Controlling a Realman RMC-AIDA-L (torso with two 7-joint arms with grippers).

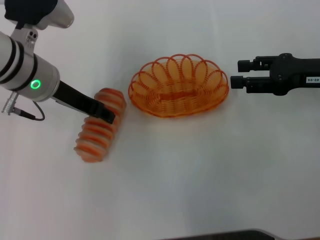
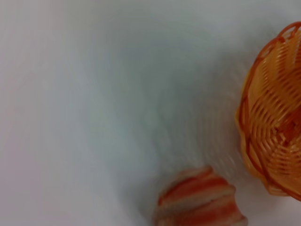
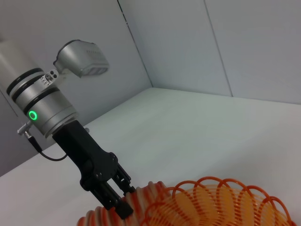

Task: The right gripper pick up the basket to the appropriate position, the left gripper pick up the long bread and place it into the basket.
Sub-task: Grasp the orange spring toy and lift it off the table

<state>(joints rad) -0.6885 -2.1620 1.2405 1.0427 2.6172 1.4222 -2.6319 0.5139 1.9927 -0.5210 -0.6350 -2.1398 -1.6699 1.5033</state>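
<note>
The long bread [image 1: 97, 137], striped orange and cream, lies slanted on the white table left of centre; its end shows in the left wrist view [image 2: 200, 202]. My left gripper [image 1: 107, 115] is right over the bread's upper half, at or touching it; it also shows in the right wrist view [image 3: 120, 202]. The orange woven basket [image 1: 178, 86] stands empty at the table's centre, just right of the bread, and shows in both wrist views [image 2: 275, 117] [image 3: 221, 202]. My right gripper [image 1: 240, 73] is open and empty, just right of the basket's rim, apart from it.
The white table [image 1: 200, 175] carries only the bread and the basket. A grey wall [image 3: 188, 42] rises behind the table on the left arm's side. A dark edge [image 1: 225, 235] shows at the table's near side.
</note>
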